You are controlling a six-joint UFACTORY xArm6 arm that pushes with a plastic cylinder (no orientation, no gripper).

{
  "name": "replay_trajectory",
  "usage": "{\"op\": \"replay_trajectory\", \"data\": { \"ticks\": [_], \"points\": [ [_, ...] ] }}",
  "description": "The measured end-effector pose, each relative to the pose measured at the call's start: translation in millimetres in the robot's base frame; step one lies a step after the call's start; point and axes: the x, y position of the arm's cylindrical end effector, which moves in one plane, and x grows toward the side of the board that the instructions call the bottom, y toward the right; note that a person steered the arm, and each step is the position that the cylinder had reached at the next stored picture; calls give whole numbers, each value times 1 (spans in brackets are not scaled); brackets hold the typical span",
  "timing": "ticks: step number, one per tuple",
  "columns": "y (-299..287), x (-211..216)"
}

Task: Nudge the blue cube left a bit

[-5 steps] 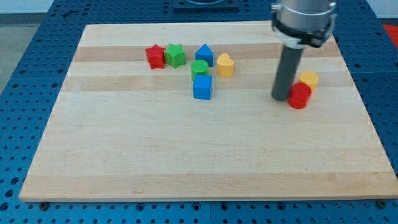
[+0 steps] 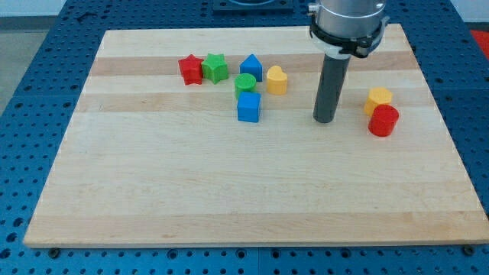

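Observation:
The blue cube point(image 2: 248, 108) sits on the wooden board point(image 2: 229, 191), just below a green cylinder point(image 2: 244, 83). My tip point(image 2: 324, 121) rests on the board well to the right of the blue cube, with bare wood between them. The dark rod rises from the tip up to the arm's grey body at the view's top.
A red star point(image 2: 190, 69), a green star point(image 2: 215, 68), a blue house-shaped block point(image 2: 250, 67) and a yellow block point(image 2: 276, 79) lie in a row above the cube. A yellow block point(image 2: 377, 99) and a red cylinder point(image 2: 383, 121) sit right of my tip.
My tip has moved left, away from the red cylinder and yellow block, toward the blue cube. The red cylinder has shifted slightly right. The blue cube has not moved.

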Motion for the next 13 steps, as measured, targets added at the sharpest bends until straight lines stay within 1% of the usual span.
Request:
{"op": "replay_trajectory", "data": {
  "ticks": [1, 2, 8, 9, 11, 12, 13],
  "points": [
    [-4, 0],
    [-35, 0],
    [-50, 0],
    [-67, -1],
    [-74, -1],
    [-83, -1],
    [-115, 15]
  ]
}}
